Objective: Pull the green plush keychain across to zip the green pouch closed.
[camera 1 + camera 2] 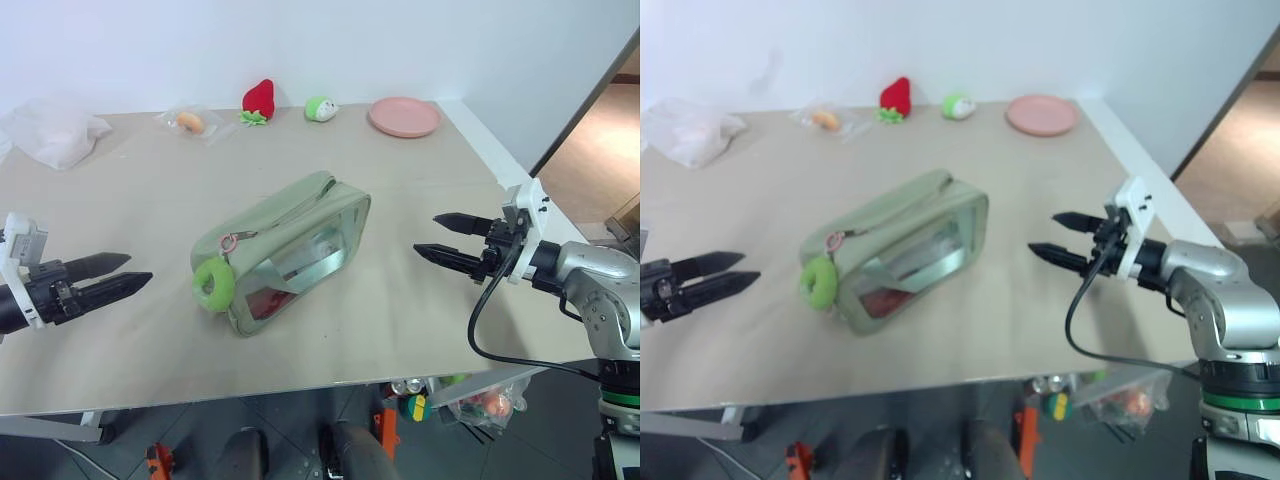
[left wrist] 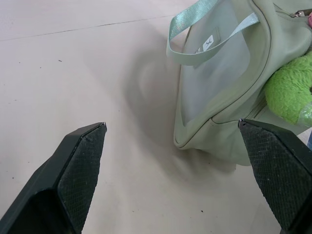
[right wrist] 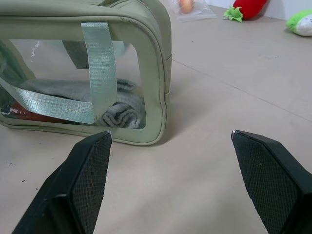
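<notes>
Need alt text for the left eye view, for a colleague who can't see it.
A pale sage-green boxy fabric pouch lies mid-table, a lime-green fuzzy ring keychain at its near-left end. The open left pincer and open right pincer flank it, touching nothing.

Beige table [image 1: 420, 190] set against plain white wall [image 1: 300, 40]; dark tiled floor [image 1: 200, 440] beneath front edge; wooden floor [image 1: 590, 140] beyond table's right side; lighting even.

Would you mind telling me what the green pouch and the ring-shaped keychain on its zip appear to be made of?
The green pouch looks like matte sage fabric or faux leather, going by its stitched seams, with a glossy clear plastic side panel that reflects light. The green plush keychain seems fuzzy lime plush, on a small metallic-looking clasp.
</notes>
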Robot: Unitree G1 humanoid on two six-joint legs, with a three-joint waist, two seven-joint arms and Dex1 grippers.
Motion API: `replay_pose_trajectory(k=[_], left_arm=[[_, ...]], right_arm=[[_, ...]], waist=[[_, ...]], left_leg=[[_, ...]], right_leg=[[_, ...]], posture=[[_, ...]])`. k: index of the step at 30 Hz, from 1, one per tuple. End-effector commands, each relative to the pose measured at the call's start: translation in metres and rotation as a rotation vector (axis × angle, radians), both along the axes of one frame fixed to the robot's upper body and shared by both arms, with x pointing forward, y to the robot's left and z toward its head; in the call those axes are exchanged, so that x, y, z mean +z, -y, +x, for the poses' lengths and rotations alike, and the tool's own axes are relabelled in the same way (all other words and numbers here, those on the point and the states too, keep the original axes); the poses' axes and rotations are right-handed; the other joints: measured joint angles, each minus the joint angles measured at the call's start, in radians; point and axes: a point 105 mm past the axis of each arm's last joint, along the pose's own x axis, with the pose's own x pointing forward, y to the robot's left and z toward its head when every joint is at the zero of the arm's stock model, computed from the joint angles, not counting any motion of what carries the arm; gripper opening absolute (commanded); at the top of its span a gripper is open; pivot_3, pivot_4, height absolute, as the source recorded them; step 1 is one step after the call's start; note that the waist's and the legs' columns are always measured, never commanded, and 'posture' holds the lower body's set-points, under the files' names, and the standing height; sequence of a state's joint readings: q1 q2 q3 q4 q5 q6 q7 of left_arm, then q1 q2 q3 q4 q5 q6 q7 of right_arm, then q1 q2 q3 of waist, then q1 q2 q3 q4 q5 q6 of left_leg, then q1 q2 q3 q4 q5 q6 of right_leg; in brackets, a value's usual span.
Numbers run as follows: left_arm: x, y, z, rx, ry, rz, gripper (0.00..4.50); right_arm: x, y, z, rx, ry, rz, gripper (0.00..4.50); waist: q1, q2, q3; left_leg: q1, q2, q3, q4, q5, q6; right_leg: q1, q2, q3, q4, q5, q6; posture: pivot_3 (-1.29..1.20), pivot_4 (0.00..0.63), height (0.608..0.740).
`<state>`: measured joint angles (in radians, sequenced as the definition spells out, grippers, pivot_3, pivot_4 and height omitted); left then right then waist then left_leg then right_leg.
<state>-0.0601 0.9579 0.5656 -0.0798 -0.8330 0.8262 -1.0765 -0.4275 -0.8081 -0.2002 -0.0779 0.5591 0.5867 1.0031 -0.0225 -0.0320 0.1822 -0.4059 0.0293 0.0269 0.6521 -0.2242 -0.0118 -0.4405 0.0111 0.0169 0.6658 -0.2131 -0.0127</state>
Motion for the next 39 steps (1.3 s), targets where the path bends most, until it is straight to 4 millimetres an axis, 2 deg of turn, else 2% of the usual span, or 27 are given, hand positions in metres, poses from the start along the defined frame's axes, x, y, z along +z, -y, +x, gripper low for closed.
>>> replay_pose_trajectory(k=[1,4,7,10,15,18,20,25,29,34,39], left_arm=[[0.02,0.008,0.0,-0.032,0.07,0.038,4.49],[0.034,0.037,-0.004,-0.149,0.117,0.092,4.49],[0.038,0.055,-0.009,-0.236,0.123,0.14,4.49],[0.043,0.068,-0.013,-0.3,0.144,0.177,4.49],[0.062,0.083,-0.015,-0.374,0.212,0.157,4.49],[0.091,0.1,-0.02,-0.461,0.302,0.083,4.49],[0.1,0.107,-0.022,-0.494,0.322,0.049,4.49],[0.095,0.119,-0.027,-0.542,0.295,0.034,4.49],[0.091,0.121,-0.023,-0.537,0.278,0.003,4.49],[0.09,0.12,-0.018,-0.522,0.275,-0.022,4.49],[0.087,0.119,-0.015,-0.504,0.274,-0.032,4.5]], right_arm=[[0.012,-0.005,0.001,0.034,0.04,-0.014,4.05],[0.012,-0.013,0.006,0.086,0.036,-0.035,4.05],[0.013,-0.018,0.011,0.122,0.035,-0.05,4.05],[0.012,-0.024,0.018,0.169,0.033,-0.089,4.05],[0.014,-0.033,0.035,0.241,0.034,-0.163,4.05],[0.021,-0.039,0.054,0.263,0.052,-0.198,4.05],[0.024,-0.043,0.062,0.273,0.061,-0.205,4.05],[0.028,-0.067,0.071,0.342,0.082,-0.196,4.05],[0.036,-0.091,0.07,0.431,0.106,-0.169,4.05],[0.038,-0.106,0.069,0.478,0.112,-0.141,4.05],[0.032,-0.106,0.065,0.504,0.097,-0.125,2.57]], waist=[[0.0,0.0,0.0],[0.0,-0.001,0.0],[0.0,-0.001,0.0],[-0.002,-0.001,0.0],[-0.003,-0.001,0.001],[-0.003,-0.002,0.001],[-0.003,-0.002,0.001],[-0.005,-0.002,0.001],[-0.007,-0.002,0.001],[-0.007,-0.002,0.001],[-0.007,-0.002,0.001]], left_leg=[[0.0,0.0,0.0,0.0,0.0,0.0],[0.0,0.0,0.0,0.001,0.0,0.0],[0.0,0.0,0.0,0.002,0.0,0.0],[0.001,0.0,0.001,0.001,0.0,0.0],[0.0,0.0,0.001,0.002,0.0,0.0],[0.0,0.0,0.001,0.002,0.0,-0.001],[0.0,0.0,0.001,0.003,0.001,-0.001],[0.0,0.0,0.001,0.002,0.001,-0.001],[-0.001,0.001,0.0,0.001,0.001,-0.001],[0.0,0.001,0.0,0.002,0.001,-0.002],[-0.001,0.001,0.0,0.002,0.002,-0.003]], right_leg=[[0.0,0.0,0.0,0.0,0.0,0.0],[0.0,0.0,0.0,0.0,0.001,0.0],[0.0,0.001,0.0,0.0,0.002,0.0],[0.0,0.002,0.002,0.0,0.002,0.0],[0.0,0.004,0.001,0.0,0.003,-0.001],[0.0,0.005,0.001,0.0,0.003,-0.001],[0.0,0.006,0.001,0.0,0.004,-0.001],[0.0,0.006,0.002,0.0,0.003,-0.001],[-0.001,0.006,0.002,0.0,0.003,-0.001],[0.0,0.006,0.001,0.001,0.004,-0.002],[0.0,0.005,0.002,0.001,0.004,-0.001]], posture=[[0.0,0.15,0.74],[0.0,0.15,0.74],[0.0,0.15,0.74],[0.0,0.15,0.74],[0.0,0.15,0.74],[0.0,0.15,0.74],[0.0,0.15,0.74],[0.0,0.15,0.74],[0.0,0.15,0.74],[0.0,0.15,0.74],[0.0,0.15,0.74]])
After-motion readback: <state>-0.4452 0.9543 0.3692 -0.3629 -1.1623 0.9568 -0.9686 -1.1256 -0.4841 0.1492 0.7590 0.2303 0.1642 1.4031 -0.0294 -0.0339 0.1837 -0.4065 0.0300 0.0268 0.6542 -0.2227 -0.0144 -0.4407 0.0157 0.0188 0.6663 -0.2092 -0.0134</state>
